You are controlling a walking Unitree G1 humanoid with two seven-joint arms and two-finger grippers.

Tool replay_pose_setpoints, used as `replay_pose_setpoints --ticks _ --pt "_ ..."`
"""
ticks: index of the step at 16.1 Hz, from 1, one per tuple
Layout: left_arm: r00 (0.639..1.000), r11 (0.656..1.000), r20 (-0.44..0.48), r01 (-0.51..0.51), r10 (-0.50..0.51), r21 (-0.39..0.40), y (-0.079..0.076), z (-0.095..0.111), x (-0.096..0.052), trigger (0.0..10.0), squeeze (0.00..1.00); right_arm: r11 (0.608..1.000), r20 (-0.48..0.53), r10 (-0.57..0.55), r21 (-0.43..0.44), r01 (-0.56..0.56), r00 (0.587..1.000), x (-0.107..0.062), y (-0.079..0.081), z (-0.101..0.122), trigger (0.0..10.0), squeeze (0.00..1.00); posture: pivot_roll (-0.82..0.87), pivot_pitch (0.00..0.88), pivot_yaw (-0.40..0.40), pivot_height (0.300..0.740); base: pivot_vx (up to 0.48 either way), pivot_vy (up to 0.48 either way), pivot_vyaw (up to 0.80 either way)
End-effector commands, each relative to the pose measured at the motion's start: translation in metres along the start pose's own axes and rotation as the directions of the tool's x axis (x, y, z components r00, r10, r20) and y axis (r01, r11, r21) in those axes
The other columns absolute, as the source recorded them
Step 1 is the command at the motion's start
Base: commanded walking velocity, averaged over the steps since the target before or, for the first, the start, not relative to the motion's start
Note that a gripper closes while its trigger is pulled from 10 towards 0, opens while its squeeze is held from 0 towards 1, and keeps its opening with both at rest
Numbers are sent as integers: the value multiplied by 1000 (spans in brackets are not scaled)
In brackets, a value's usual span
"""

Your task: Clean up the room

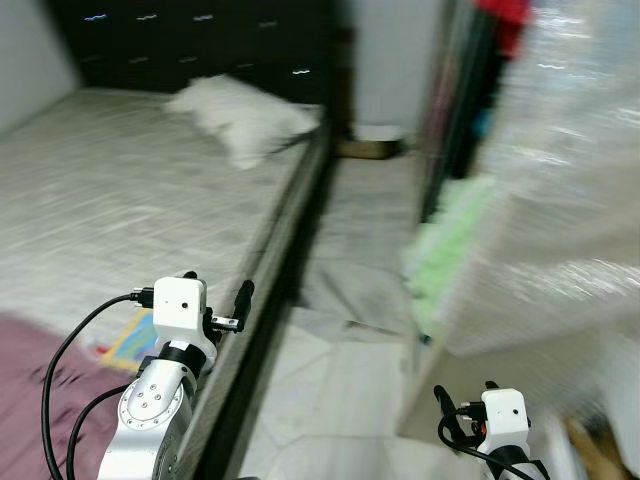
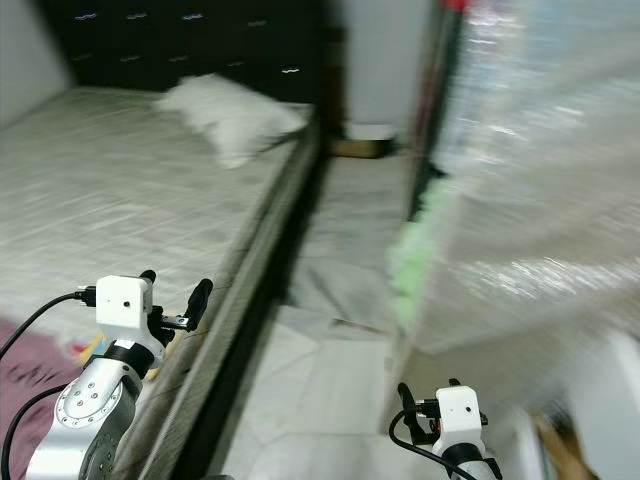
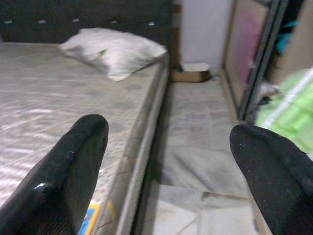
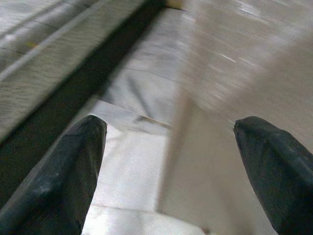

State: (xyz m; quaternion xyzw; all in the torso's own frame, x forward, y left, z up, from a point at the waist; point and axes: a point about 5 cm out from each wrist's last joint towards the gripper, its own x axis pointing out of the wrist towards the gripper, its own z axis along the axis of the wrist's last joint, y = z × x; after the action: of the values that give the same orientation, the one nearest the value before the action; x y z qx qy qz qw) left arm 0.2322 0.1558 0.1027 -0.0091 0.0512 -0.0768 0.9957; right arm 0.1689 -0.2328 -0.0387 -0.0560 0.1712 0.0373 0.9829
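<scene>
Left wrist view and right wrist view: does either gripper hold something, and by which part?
Nothing is held. The left gripper and the right gripper are both open and empty.

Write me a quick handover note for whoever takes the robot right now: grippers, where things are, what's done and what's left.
Left gripper: open, empty, raised over the near edge of the bed.
Right gripper: open, empty, held low over the floor in the aisle beside the bed.
Things: a white pillow lies at the head of the bed; a maroon cloth and a colourful flat item, too blurred to identify, lie on its near corner; a small box sits on the floor at the aisle's far end.
Done: nothing is in hand yet.
Left: most likely gather the loose items from the bed's near corner.
</scene>
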Motion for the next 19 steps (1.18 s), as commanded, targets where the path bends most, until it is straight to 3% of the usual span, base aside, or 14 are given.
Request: replay_pose_setpoints --ticks 1,3,6,9,12,19 --pt "1000 1000 -4 3 -3 -4 0 1 3 10000 0 998 102 65 -13 -65 993 7 11 18 10000 0 -58 5 35 740 0 0 800" --pt "1000 1000 -1 3 -3 6 0 0 4 10000 0 988 284 153 -46 -146 947 25 37 71 10000 0 -58 0 38 740 0 0 800" --pt "999 999 33 -15 14 31 -1 6 8 10000 0 981 328 194 -57 -186 924 49 45 106 10000 0 -41 0 35 740 0 0 800" --pt "999 999 41 -19 18 34 -1 6 10 10000 0 976 348 218 -79 -203 912 48 46 139 10000 0 -42 0 37 740 0 0 800" --pt "999 999 54 -1 -1 32 -7 8 17 10000 0 987 400 162 -59 -151 902 43 47 176 10000 0 -47 0 40 740 0 0 800" --pt "998 999 45 -34 32 30 -5 3 18 10000 0 992 353 116 8 -127 928 35 64 181 10000 0 -35 0 40 740 0 0 800"
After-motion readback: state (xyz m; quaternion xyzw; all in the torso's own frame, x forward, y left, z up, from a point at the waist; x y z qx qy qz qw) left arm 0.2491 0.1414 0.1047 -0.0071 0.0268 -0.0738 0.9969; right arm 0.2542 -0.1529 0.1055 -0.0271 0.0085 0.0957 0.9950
